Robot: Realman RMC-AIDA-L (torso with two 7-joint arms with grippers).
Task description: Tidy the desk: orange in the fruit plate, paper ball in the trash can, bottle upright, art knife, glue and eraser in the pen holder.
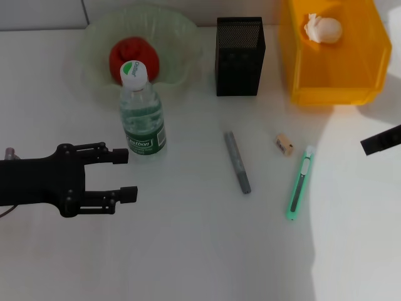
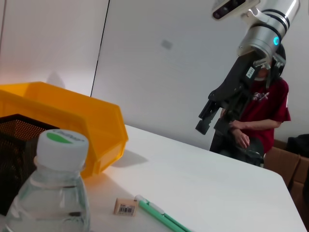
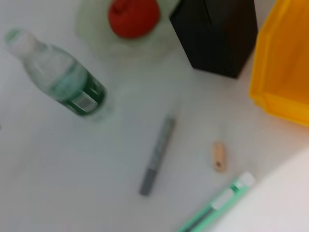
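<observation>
Left tool (image 1: 125, 175): nearest the camera, raised over the tabletop (image 1: 188, 251), fingers spread wide, nothing held, just beside the bottle.
Bottle (image 1: 142, 113): upright, cap on, in front of the fruit plate; looks done.
Orange (image 1: 134, 58): in the fruit plate (image 1: 182, 37), done.
Paper ball (image 1: 322, 28): inside the yellow trash can (image 1: 338, 94), done.
Pen holder (image 1: 239, 56): black mesh, upright, between plate and trash can; nothing seen in it.
Glue (image 1: 237, 162): grey stick lying flat, centre of tabletop, well apart from the holder.
Eraser (image 1: 284, 144): small tan block, between glue and art knife, touching neither.
Art knife (image 1: 299, 183): green, flat, just beside the eraser.
Right tool (image 2: 212, 118): raised off the tabletop at the right edge; fingers can't tell.
Step in hand: likely picking one of the three small items for the holder.
How to do it well: come straight down, close across the narrow width at mid-length, tip it vertical over the holder mouth, release low. Keep the left arm clear of the bottle.
</observation>
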